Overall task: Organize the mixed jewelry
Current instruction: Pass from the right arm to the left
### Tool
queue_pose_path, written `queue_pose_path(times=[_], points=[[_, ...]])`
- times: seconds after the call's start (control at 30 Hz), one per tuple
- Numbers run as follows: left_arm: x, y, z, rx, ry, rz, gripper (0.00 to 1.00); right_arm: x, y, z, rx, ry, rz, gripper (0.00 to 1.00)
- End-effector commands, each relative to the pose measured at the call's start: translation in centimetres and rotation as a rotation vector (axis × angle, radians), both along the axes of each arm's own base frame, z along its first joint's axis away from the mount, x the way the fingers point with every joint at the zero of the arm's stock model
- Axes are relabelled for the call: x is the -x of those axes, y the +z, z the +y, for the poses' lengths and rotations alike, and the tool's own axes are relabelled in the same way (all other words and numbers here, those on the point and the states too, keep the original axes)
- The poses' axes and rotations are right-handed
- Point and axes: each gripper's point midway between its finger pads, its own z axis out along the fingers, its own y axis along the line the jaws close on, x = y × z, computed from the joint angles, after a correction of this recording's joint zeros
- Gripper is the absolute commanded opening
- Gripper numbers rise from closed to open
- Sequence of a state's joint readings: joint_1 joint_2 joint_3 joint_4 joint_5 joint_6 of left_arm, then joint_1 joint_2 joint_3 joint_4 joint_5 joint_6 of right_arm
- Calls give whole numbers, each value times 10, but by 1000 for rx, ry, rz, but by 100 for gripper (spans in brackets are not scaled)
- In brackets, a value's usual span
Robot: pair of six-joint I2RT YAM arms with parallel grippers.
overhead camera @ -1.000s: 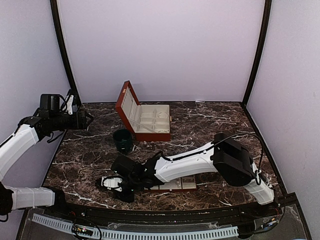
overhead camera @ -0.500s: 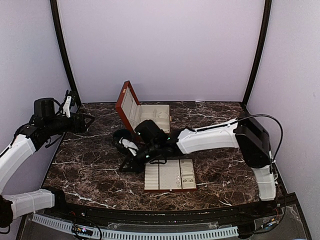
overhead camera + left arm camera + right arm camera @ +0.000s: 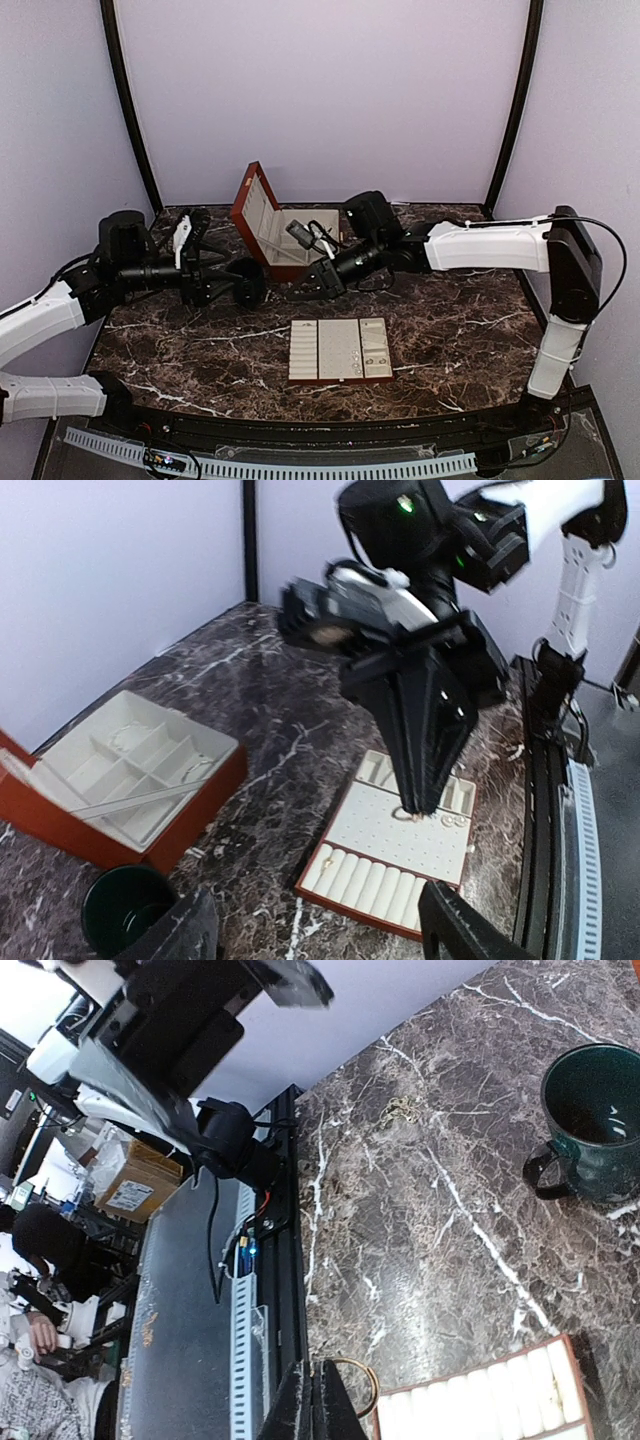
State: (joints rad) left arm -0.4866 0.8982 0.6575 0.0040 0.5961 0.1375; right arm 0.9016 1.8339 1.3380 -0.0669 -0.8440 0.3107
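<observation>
The right arm (image 3: 480, 245) stretches leftward across the table. Its right gripper (image 3: 316, 1385) is clenched on a thin gold loop (image 3: 371, 1380), between the flat cream slotted tray (image 3: 300, 352) and the open red-brown box (image 3: 262, 215). Small pale pieces (image 3: 372, 358) lie on that tray. The left arm (image 3: 40, 320) reaches inward, with the left gripper (image 3: 315, 905) spread wide and a dark green cup (image 3: 585, 1175) just beside its jaws. The dark veined marble tabletop (image 3: 450, 320) sits between plain lilac walls (image 3: 320, 90).

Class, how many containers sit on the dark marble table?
3: an open red-brown box with cream lining at the back, a dark green cup just left of it, and a flat cream slotted tray near the front.
</observation>
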Motion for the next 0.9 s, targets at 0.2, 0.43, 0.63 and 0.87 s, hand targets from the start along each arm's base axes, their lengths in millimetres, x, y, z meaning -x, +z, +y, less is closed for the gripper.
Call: queue_pose_path(times=[0.2, 0.43, 0.63, 0.87], points=[[23, -19, -82, -140, -279, -174, 70, 27, 48, -36, -77, 79, 80, 0], [27, -16, -112, -117, -324, -231, 64, 33, 51, -40, -85, 95, 92, 0], [32, -12, -123, -80, -359, -226, 52, 35, 49, -40, -89, 103, 103, 0], [37, -15, -128, -68, -388, -199, 40, 33, 47, -38, -87, 101, 108, 0]])
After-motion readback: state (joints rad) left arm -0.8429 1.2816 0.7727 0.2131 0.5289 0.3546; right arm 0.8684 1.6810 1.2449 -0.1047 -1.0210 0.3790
